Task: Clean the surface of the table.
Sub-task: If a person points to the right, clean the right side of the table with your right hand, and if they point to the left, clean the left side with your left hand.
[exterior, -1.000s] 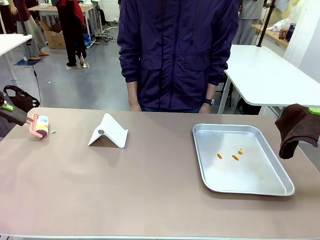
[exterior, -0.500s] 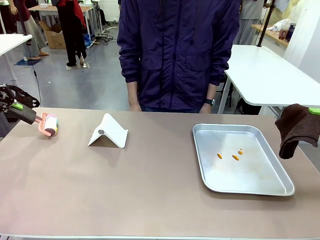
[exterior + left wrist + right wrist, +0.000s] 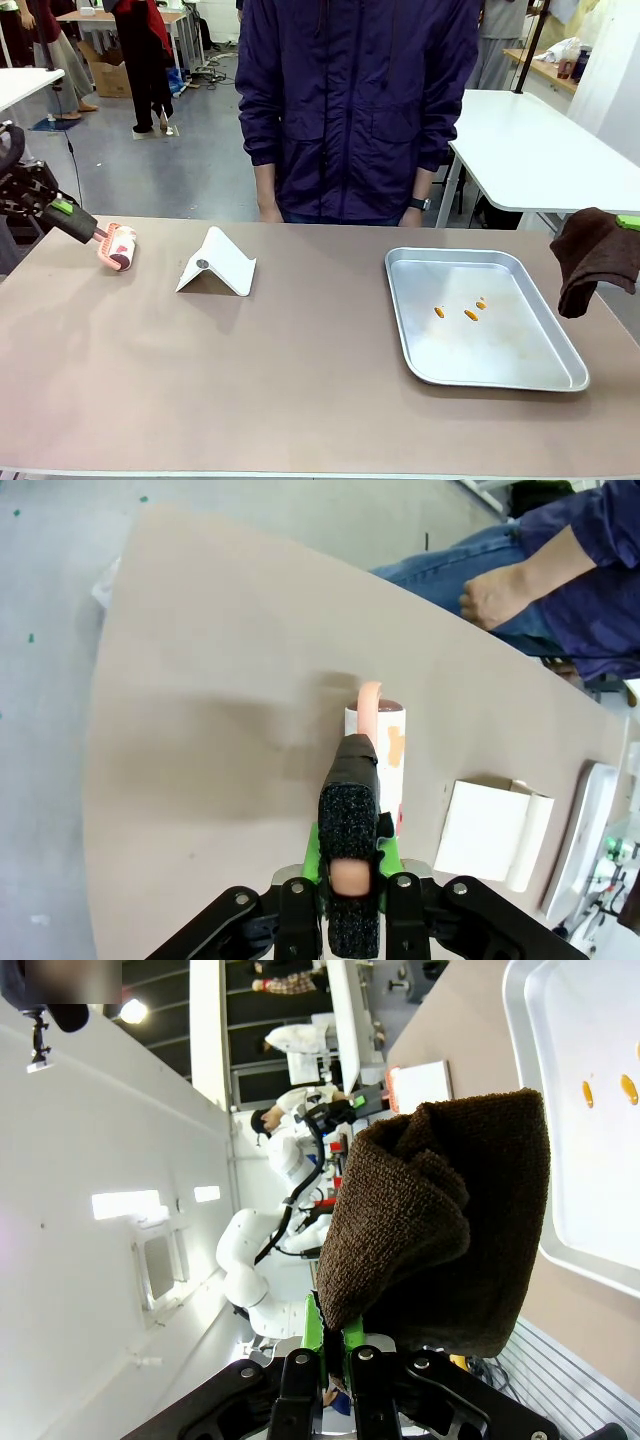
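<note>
Brownish tabletop (image 3: 300, 400) takes up the whole lower half of the front view, with a person (image 3: 355, 110) standing at its 12 o'clock edge. The left jaws are clamped shut on the handle of a pink lint roller (image 3: 118, 247), roller head at the tabletop's 10 o'clock corner. Can't tell if it's actually touching the surface. The right jaws are squeezed tight on a dark brown cloth (image 3: 595, 258) that hangs just off the 3 o'clock edge. A silver tray (image 3: 500, 345) with a few orange bits (image 3: 470, 314) sits right beside it around 4 o'clock, and a folded white stand (image 3: 217, 263) is at about 11 o'clock, near the roller.
</note>
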### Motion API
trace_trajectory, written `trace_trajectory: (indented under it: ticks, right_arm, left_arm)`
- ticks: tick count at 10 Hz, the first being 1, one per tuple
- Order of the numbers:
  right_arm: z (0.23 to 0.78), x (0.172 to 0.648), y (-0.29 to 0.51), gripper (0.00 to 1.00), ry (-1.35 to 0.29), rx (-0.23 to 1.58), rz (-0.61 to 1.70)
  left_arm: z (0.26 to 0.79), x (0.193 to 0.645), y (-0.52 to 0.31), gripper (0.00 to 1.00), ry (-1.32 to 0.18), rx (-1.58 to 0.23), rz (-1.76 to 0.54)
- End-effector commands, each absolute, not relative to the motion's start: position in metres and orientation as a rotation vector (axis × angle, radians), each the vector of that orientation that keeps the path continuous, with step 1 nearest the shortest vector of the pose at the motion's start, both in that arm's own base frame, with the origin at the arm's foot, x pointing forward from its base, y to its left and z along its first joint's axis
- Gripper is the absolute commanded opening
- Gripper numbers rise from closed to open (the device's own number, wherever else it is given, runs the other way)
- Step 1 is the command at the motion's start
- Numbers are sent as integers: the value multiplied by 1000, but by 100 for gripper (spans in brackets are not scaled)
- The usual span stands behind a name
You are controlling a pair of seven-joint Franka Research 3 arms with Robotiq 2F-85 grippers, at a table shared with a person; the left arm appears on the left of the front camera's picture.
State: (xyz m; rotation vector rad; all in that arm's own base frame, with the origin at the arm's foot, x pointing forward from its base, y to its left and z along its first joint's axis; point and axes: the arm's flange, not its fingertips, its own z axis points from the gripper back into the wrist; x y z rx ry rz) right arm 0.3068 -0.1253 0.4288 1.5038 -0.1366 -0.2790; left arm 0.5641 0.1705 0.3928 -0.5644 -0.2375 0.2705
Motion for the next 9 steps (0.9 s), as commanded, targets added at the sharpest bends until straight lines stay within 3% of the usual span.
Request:
trace_trajectory:
  ticks: [1, 4, 6, 9]
  right_arm:
    - [435, 305, -125, 0, -123, 1514, -287]
    - [435, 305, -125, 0, -123, 1514, -287]
    - [435, 305, -125, 0, -123, 1514, -287]
    - [435, 305, -125, 0, -123, 1514, -287]
  left_arm:
    - [377, 575, 155, 23, -187, -494, 243]
    - [415, 554, 138, 23, -295, -594, 185]
    - [469, 497, 133, 23, -398, -715, 165]
    - [497, 408, 137, 23, -388, -844, 66]
